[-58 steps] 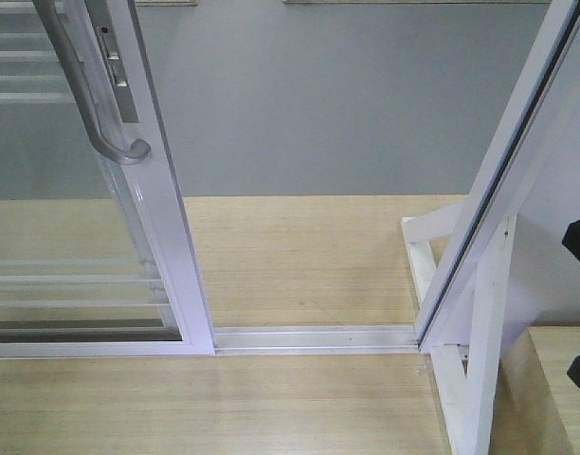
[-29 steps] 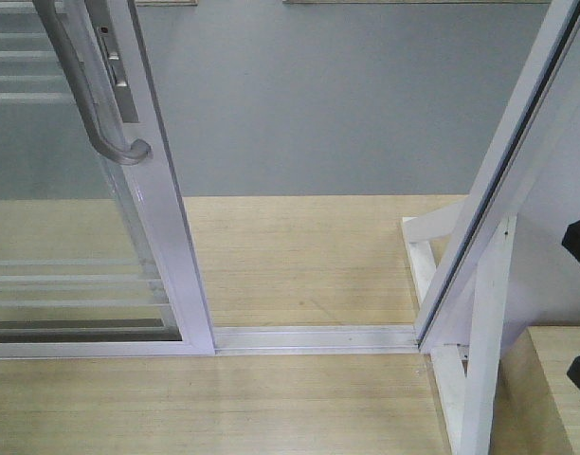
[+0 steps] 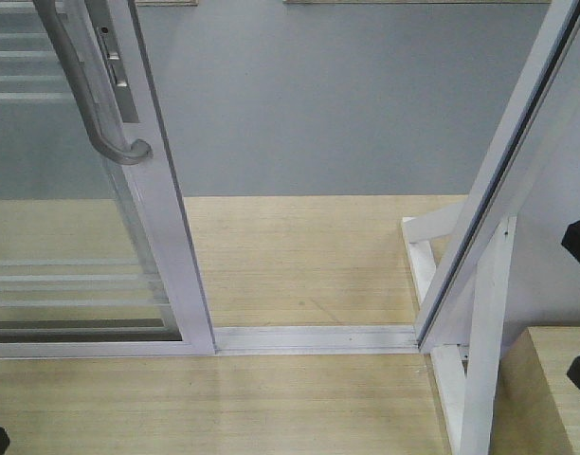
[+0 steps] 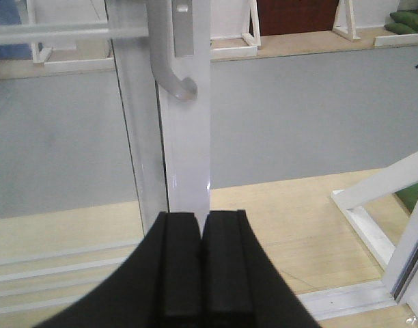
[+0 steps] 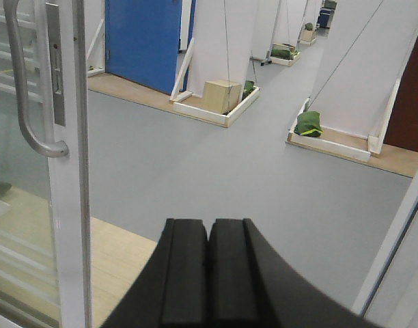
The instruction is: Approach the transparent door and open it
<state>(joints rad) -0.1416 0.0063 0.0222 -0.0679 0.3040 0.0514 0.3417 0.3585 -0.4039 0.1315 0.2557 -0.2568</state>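
Note:
The transparent door (image 3: 72, 237), clear glass with thin white bars in a white frame, stands at the left of the front view, leaving a gap to its right. Its grey hook-ended handle (image 3: 91, 104) hangs on the right stile. In the left wrist view my left gripper (image 4: 202, 219) is shut and empty, pointing at the stile (image 4: 185, 137) below the handle hook (image 4: 175, 75). My right gripper (image 5: 209, 225) is also shut and empty, to the right of the door (image 5: 65, 171) and its handle (image 5: 28, 102).
A metal floor track (image 3: 314, 338) crosses the wooden platform (image 3: 299, 256). A white frame post (image 3: 498, 190) with a slanted brace (image 3: 480, 379) stands at the right. Beyond lies grey floor (image 3: 318, 95), with a blue door (image 5: 142, 41) and white partitions with a green bag (image 5: 308, 124).
A small black part has come into the bottom left corner of the front view. The door and frame look nearly unchanged.

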